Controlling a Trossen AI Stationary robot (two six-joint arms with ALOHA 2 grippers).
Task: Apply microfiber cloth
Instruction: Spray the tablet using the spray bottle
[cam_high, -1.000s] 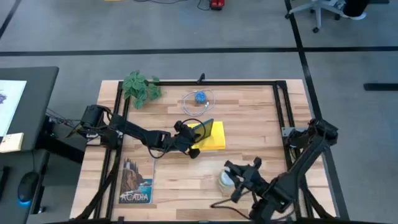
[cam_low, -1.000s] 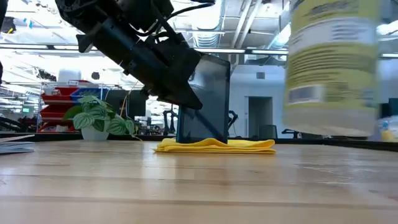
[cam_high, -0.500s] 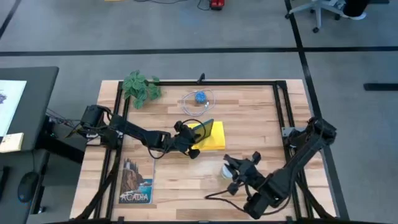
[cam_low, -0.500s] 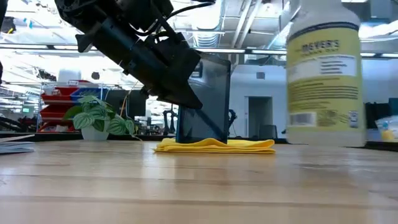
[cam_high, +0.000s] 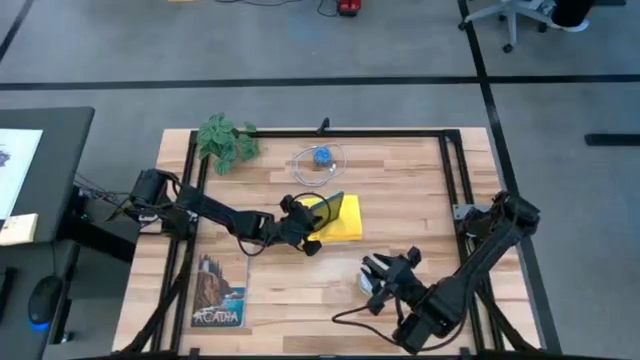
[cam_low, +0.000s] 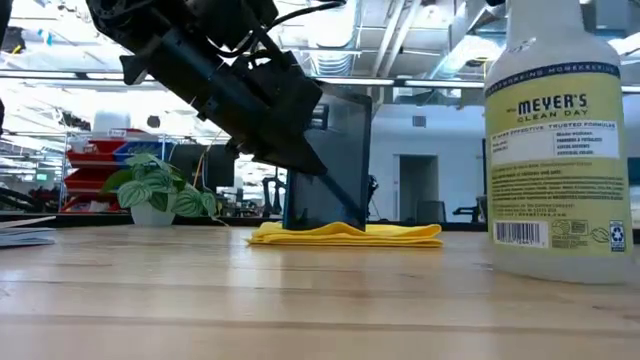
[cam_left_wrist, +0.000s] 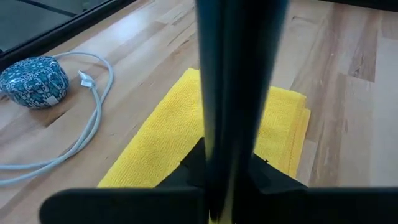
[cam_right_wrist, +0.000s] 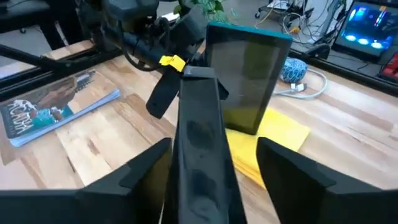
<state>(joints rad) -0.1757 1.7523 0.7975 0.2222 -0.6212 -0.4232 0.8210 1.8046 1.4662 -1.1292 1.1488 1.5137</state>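
A dark tablet (cam_low: 338, 158) stands upright with its lower edge on the bright yellow microfiber cloth (cam_high: 345, 224), which lies folded flat at the table's middle. My left gripper (cam_high: 306, 231) reaches in from the table's left and is shut on the tablet. The left wrist view shows the tablet edge-on (cam_left_wrist: 239, 87) over the cloth (cam_left_wrist: 161, 134). Near the table's front right, my right gripper (cam_high: 381, 281) is around a white spray bottle (cam_low: 556, 140), whose base is down on the wood. My left gripper pinches the tablet's left edge (cam_left_wrist: 231, 163) between its two fingers, slanting down from the table's left. The tablet stays upright, its bottom edge on the cloth. My right gripper has a finger (cam_right_wrist: 146, 169) on either side of the bottle below its dark sprayer head (cam_right_wrist: 198, 140). The contact lies below the picture's edge. The bottle stands upright.
A potted plant (cam_high: 228, 140) stands at the far left corner. A blue patterned puck with a white cable (cam_high: 321, 157) lies behind the cloth, and a book (cam_high: 220, 295) lies near the front left. Black frame rails (cam_high: 455, 170) run along the table's edges.
My right gripper has come down with the spray bottle. The bottle was lifted clear a second ago and now stands upright on the table. My left gripper and the tablet have kept still.
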